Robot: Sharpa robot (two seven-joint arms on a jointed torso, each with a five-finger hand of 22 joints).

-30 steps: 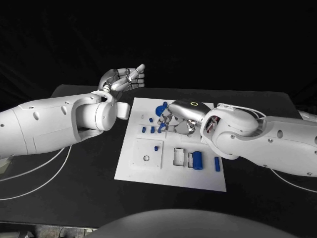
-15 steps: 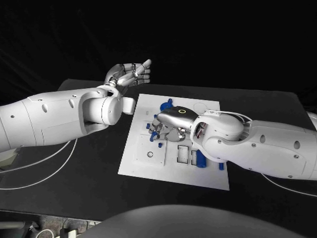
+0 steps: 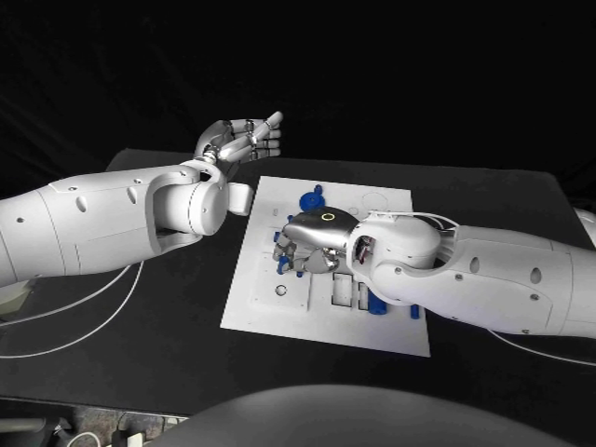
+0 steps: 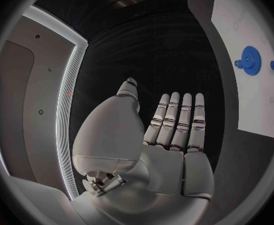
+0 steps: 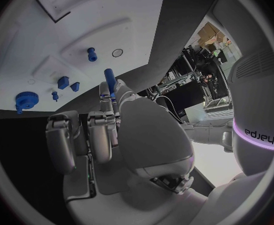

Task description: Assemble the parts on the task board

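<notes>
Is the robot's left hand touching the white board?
Apart. In the head view the left hand is raised beyond the task board, with dark table between them; the left wrist view shows its fingers straight, holding nothing.

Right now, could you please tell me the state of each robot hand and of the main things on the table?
Left robot hand: raised beyond the table, fingers straight, holding nothing.
Right robot hand: over the task board, pinching a blue peg.
Blue gear: lying flat on the board.
</notes>
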